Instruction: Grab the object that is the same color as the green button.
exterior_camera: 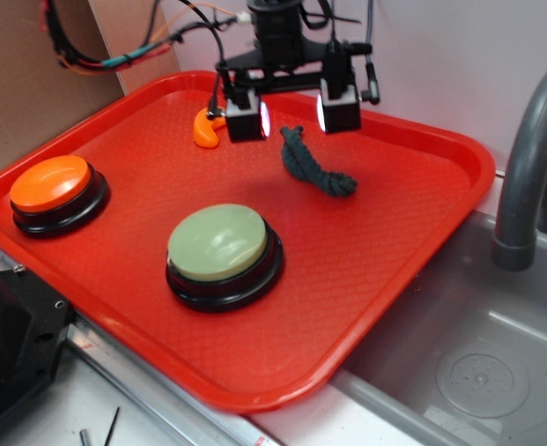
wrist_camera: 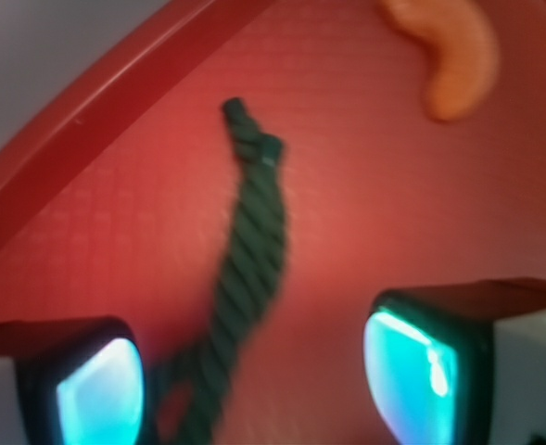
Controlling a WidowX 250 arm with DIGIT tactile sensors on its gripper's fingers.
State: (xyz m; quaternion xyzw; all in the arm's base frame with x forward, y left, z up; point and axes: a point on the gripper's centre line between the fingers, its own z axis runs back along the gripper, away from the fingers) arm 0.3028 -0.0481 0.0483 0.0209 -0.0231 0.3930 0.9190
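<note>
A short dark green twisted rope piece lies on the red tray near its far side. In the wrist view the rope runs from the upper middle down between the fingers, nearer the left one. My gripper hangs just above the rope's far end with its jaws wide open and nothing in them; it also shows in the wrist view, where the glowing pads stand far apart. The pale green dome button with a black base stands near the tray's front.
An orange dome button stands at the tray's left. A small orange crescent piece lies left of the gripper, and shows in the wrist view. A grey sink and faucet are to the right. Cables hang behind.
</note>
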